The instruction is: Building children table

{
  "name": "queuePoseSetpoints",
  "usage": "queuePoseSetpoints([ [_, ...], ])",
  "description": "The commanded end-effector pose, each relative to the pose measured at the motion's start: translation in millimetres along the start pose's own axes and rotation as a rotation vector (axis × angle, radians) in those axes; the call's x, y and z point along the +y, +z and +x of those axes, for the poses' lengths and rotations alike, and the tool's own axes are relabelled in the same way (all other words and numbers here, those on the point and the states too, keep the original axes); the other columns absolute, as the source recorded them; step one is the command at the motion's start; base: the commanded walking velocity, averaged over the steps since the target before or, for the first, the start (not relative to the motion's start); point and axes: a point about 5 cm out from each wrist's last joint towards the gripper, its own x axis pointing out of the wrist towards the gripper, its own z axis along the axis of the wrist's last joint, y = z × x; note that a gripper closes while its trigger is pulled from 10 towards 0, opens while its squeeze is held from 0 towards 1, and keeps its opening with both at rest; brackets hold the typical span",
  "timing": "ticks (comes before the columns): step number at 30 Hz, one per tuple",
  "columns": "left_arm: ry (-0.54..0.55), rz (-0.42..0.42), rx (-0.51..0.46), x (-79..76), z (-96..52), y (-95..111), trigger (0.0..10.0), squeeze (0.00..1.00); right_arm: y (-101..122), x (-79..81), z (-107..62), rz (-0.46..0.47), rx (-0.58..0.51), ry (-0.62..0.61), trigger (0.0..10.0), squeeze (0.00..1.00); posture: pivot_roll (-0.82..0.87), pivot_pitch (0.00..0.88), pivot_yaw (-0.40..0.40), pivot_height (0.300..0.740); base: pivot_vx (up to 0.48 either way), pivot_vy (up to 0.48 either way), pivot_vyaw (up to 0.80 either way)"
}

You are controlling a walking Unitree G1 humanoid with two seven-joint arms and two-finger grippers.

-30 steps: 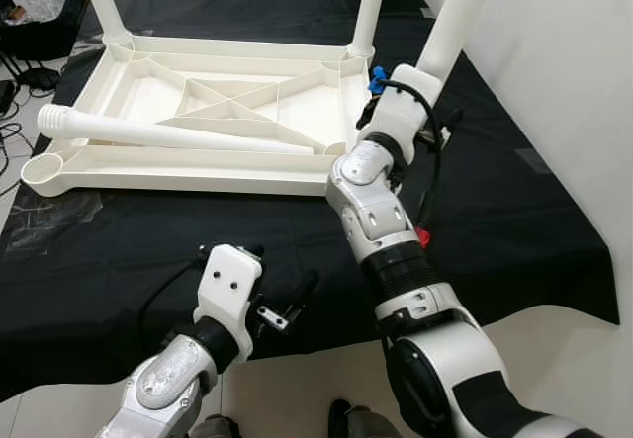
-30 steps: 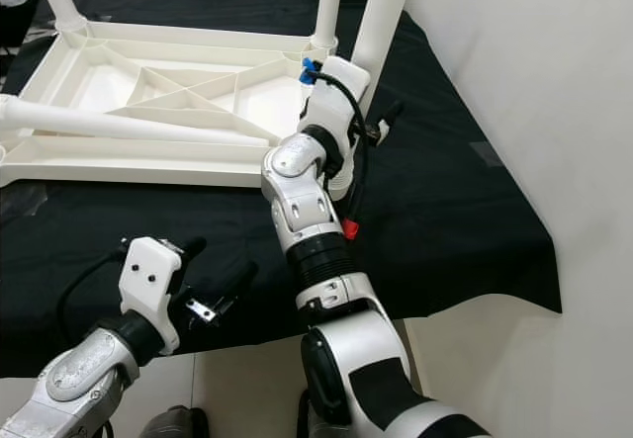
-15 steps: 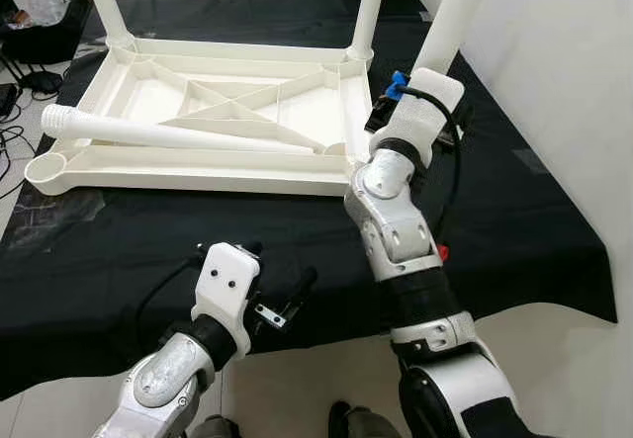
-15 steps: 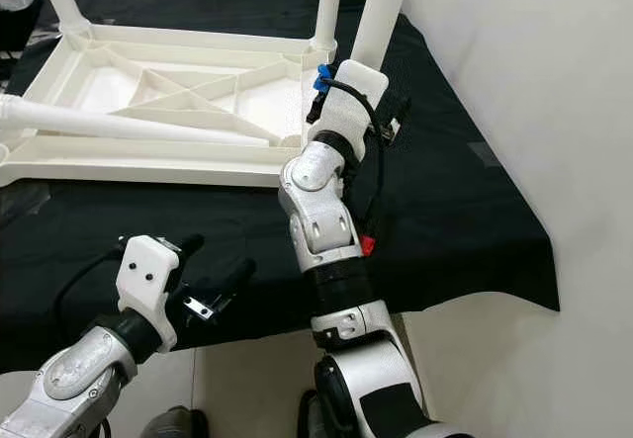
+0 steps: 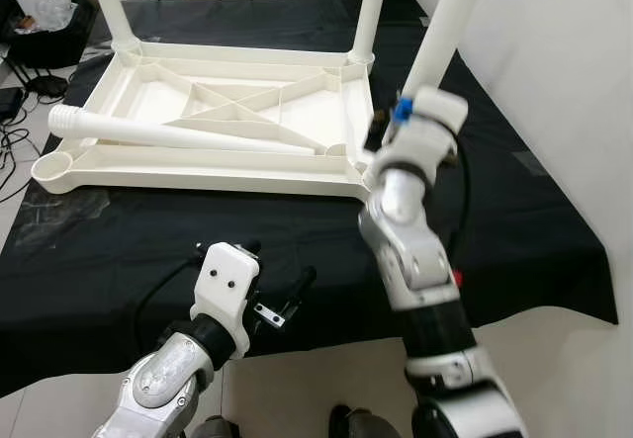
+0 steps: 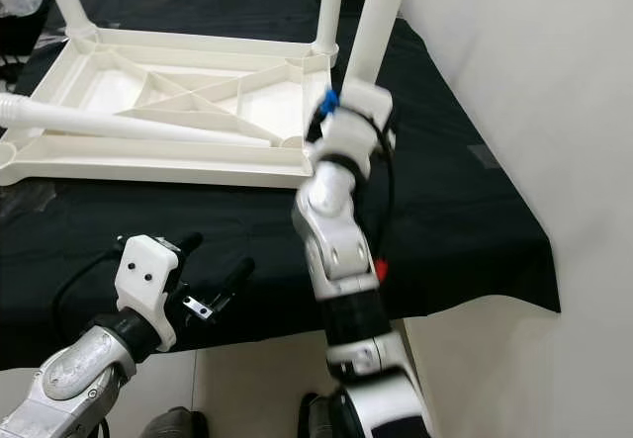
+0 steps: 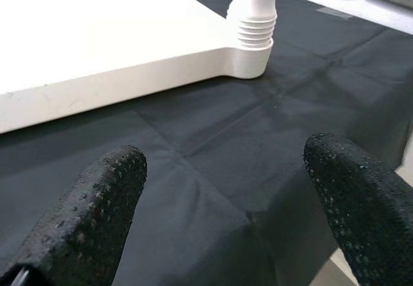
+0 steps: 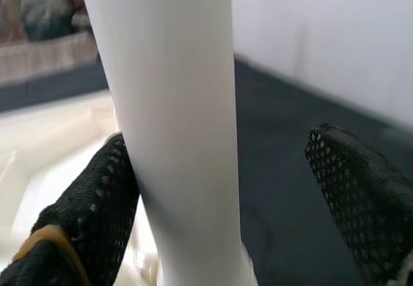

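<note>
An upturned white plastic children's table [image 5: 148,166] lies on a black cloth [image 5: 524,220], three legs standing and a loose leg [image 5: 168,136] across its ribbed underside. The right gripper [image 8: 222,189] — fingers spread — brackets the near-right leg [image 5: 440,33]; the left gripper [image 7: 226,189] hovers open.

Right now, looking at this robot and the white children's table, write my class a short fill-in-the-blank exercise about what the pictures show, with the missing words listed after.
1. The white table lies upside down on a ____ cloth.
2. One loose leg lies ____ across the table's underside.
3. The right end effector has its fingers open around an ____ leg at the near right corner.
4. The left end effector hovers open over the cloth, holding ____.

Missing words: black; flat; upright; nothing
</note>
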Motion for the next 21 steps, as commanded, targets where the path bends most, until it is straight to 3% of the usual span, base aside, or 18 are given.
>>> queuePoseSetpoints([
  [1, -0.008, 0.000, 0.016, -0.8, -0.4, -4.2, 10.0, 0.00, 2.5, 10.6, -8.5, 0.059, 0.014, 0.047, 10.0, 0.00, 0.07, 0.125, -0.056, 0.740, 0.000, 0.000, 0.00],
  [9, -0.003, 0.003, 0.014, 0.6, -0.2, -4.5, 10.0, 0.00, 8.2, -2.8, -3.5, 0.050, -0.005, 0.140, 10.0, 0.00, 0.08, 0.124, -0.055, 0.740, 0.000, 0.000, 0.00],
  [21, -0.002, 0.008, 0.012, 2.9, 0.8, -4.2, 10.0, 0.00, 6.3, -18.2, -12.0, -0.015, 0.015, 0.233, 10.0, 0.00, 0.07, 0.128, -0.052, 0.740, 0.000, 0.000, 0.00],
])
